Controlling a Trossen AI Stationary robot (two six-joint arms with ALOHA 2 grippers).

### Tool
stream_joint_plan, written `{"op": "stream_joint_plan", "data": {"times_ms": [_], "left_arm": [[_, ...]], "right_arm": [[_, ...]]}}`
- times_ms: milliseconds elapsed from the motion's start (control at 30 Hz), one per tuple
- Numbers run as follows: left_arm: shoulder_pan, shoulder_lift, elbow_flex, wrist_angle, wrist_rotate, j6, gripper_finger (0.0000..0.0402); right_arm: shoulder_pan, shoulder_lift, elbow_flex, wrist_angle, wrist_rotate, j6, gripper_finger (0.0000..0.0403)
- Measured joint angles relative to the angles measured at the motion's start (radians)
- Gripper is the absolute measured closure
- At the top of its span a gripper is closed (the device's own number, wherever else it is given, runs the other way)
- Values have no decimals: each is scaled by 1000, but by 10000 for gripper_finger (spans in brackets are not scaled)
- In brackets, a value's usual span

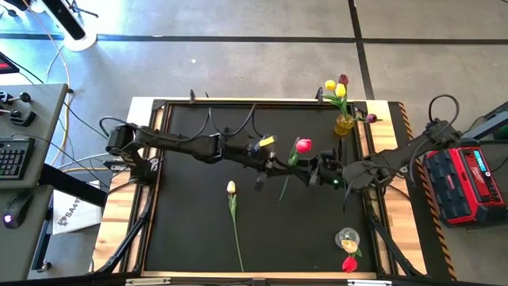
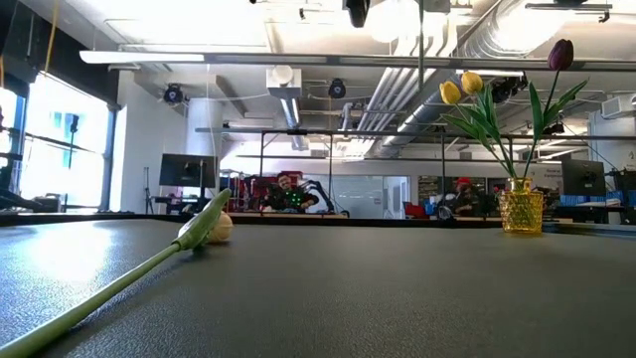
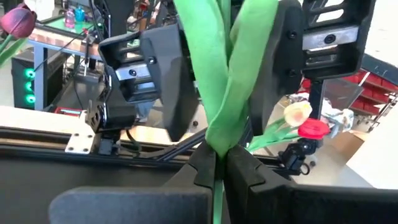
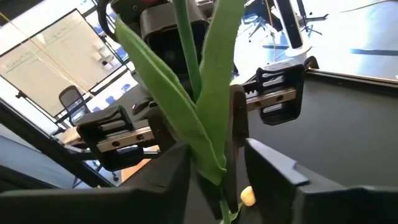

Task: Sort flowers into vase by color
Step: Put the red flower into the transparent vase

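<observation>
A red tulip [image 1: 303,145] with a long green stem and leaves hangs between the two arms at mid-table. My left gripper [image 1: 279,167] [image 3: 219,163] comes from the table's left and is shut on its stem. My right gripper [image 1: 305,172] [image 4: 217,168] faces it from the right, open, with a finger on either side of the leaves [image 4: 205,106]. A cream tulip [image 1: 231,188] [image 2: 214,227] lies flat on the black mat. A yellow vase [image 1: 344,123] [image 2: 521,211] at the far right holds yellow and maroon tulips. A clear vase [image 1: 347,238] stands near right, a red head [image 1: 349,264] beside it. My left gripper pinches the red tulip's stem [image 3: 217,186] between its two fingertips, just where the leaves [image 3: 233,93] branch off. The fingers come level from the table's left and lie across the stem. The leaves and head stand beyond the fingers, and no part of the flower shows on the mat in the low view.
A maroon tulip head [image 1: 371,117] leans out of the yellow vase at the far right edge. The mat's raised frame [image 1: 159,105] and cables run along the far side. Open mat lies left of the cream tulip and between it and the clear vase.
</observation>
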Motion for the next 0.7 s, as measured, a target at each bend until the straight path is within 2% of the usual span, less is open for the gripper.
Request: {"op": "stream_joint_plan", "data": {"times_ms": [267, 433, 700], "left_arm": [[0, 0, 0, -25, 1, 1, 401], [-1, 0, -1, -40, -3, 1, 388], [5, 0, -1, -124, -5, 1, 324]], "right_arm": [[-25, 0, 0, -2, -81, -45, 390], [-25, 0, 0, -36, -77, -27, 387], [-18, -29, 0, -148, -81, 15, 400]]}}
